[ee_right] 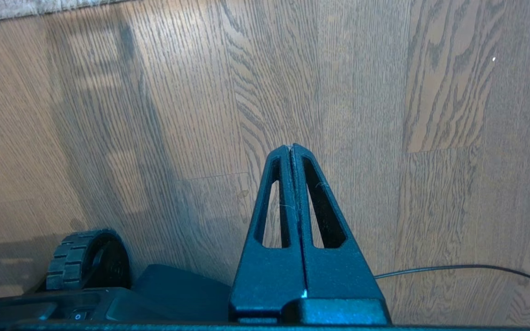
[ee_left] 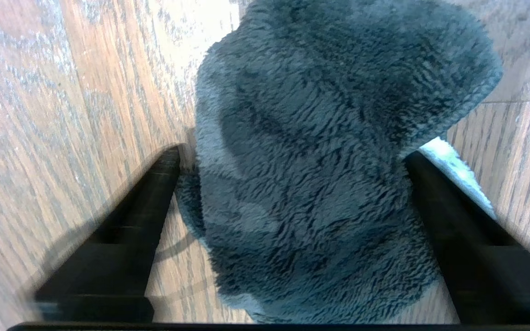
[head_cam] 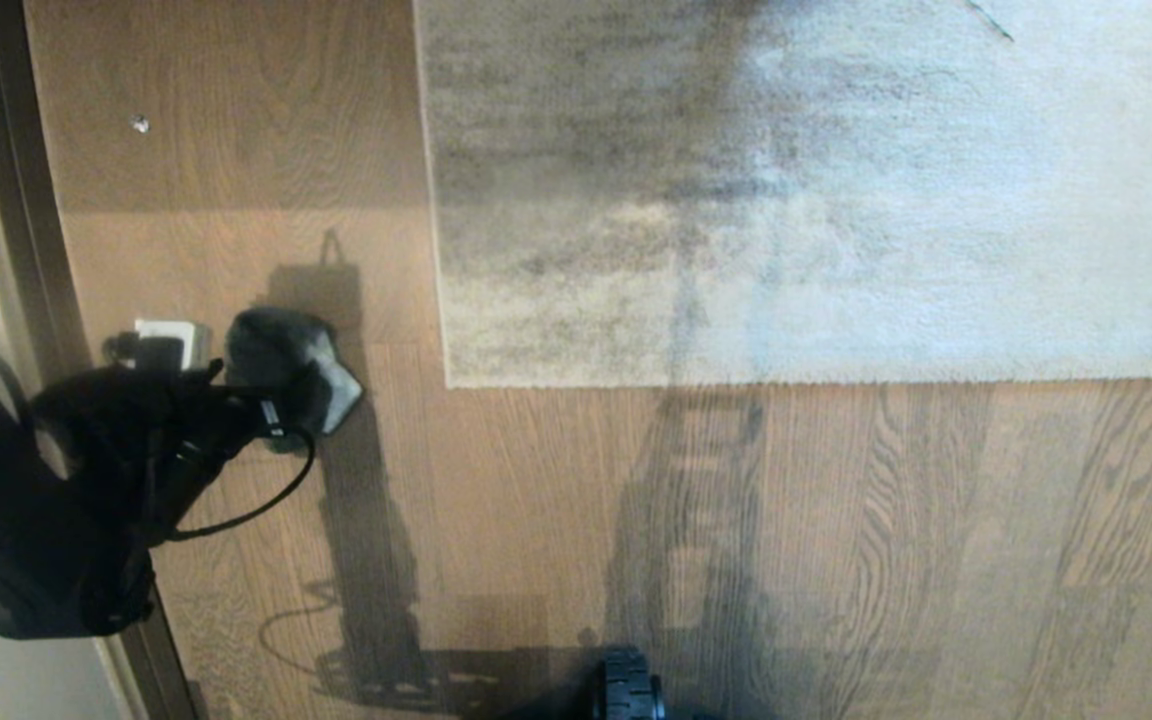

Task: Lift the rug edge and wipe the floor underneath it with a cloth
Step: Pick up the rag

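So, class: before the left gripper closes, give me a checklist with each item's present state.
1. Left gripper open: ok, its fingers stand wide.
2. Cloth between the fingers: ok.
3. Cloth on the floor, off the rug: ok.
4. Rug edge lying flat, not yet lifted: ok.
5. Right gripper shut, holding nothing, above bare floor: ok.
6. Fingertips low enough to catch the cloth: cannot tell.

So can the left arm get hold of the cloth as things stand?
Probably yes: the left gripper stands open with a finger on either side of the cloth on the floor.
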### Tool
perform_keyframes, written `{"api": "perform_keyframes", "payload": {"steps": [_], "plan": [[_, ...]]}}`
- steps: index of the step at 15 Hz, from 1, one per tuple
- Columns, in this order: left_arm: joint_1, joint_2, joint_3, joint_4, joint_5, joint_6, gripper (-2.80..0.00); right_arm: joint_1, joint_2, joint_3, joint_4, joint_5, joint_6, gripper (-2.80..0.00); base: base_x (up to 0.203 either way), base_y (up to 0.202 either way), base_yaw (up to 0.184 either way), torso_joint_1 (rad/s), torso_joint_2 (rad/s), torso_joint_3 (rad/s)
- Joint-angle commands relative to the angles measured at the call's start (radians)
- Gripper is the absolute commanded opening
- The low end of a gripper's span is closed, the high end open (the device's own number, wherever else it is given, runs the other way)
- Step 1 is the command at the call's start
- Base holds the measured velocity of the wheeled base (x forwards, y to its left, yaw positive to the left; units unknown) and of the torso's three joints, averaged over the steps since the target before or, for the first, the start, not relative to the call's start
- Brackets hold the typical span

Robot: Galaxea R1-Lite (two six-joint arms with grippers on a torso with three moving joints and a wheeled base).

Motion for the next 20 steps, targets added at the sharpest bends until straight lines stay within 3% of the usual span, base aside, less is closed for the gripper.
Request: {"api": "perform_keyframes", "payload": {"steps": [1, 13, 20], "plan": [[0.000, 0.001, -0.001, -0.048, 0.000, 0.000, -2.80, 0.000, 0.000, 0.001, 0.000, 0.000, 0.001, -2.80, 0.000, 0.000, 0.000, 0.000, 0.00, 0.000], [-0.015, -0.038, 0.013, -0.048, 0.004, 0.001, -2.80, 0.000, 0.000, 0.000, 0.000, 0.000, 0.001, -2.80, 0.000, 0.000, 0.000, 0.000, 0.00, 0.000], [-0.016, -0.202, 0.166, -0.048, 0.011, 0.008, -2.80, 0.000, 0.000, 0.001, -0.001, 0.000, 0.001, -2.80, 0.000, 0.000, 0.000, 0.000, 0.00, 0.000]]}}
